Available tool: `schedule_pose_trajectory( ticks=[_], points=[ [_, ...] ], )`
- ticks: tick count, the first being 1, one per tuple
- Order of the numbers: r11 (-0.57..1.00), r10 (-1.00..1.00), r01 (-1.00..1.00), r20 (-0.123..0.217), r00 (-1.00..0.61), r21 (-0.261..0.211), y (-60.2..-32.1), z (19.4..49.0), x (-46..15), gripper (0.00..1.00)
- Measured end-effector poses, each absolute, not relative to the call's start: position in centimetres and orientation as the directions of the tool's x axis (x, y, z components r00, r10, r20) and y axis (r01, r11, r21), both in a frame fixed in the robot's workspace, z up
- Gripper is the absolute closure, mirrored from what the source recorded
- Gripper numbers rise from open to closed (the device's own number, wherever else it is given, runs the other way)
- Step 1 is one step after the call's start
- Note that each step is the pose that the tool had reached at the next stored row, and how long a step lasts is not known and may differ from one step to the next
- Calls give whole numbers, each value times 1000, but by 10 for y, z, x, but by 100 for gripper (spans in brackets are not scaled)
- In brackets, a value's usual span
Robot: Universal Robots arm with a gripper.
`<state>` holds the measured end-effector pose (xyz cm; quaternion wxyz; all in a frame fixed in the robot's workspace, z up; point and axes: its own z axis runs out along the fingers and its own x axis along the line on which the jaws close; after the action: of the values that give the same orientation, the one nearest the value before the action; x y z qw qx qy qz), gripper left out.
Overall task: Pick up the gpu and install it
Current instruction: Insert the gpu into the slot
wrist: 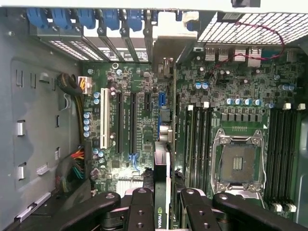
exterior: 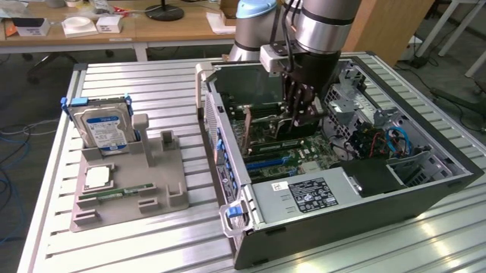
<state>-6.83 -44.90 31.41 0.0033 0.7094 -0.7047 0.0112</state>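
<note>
Inside the open computer case (exterior: 436, 185), my gripper (exterior: 299, 116) is shut on the gpu (exterior: 266, 124). The gpu is a thin dark card standing on edge over the motherboard, with its metal bracket toward the case's rear wall. In the wrist view the gpu (wrist: 162, 144) runs edge-on between the black fingers (wrist: 142, 209), a green logo showing on its top edge near the gripper (wrist: 166, 204). It stands above the expansion slots, beside a blue slot (wrist: 162, 98). I cannot tell whether its edge sits in a slot.
A white slot (wrist: 103, 118) and black slots lie to one side, memory slots and the CPU socket (wrist: 239, 161) to the other. At the exterior view's left, a grey holder (exterior: 163, 187) carries a hard drive (exterior: 106, 128) and a memory stick (exterior: 114, 195). A power supply (exterior: 304, 196) lies along the case's near side.
</note>
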Motion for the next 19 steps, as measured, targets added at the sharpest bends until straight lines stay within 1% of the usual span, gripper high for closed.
schedule_pose_trajectory(
  ticks=[10,19],
  points=[
    [-7,-1000,-1000,21,7,-13,-449,303,-69,74],
    [-7,-1000,-1000,20,7,-13,-449,300,-72,74]
  ],
)
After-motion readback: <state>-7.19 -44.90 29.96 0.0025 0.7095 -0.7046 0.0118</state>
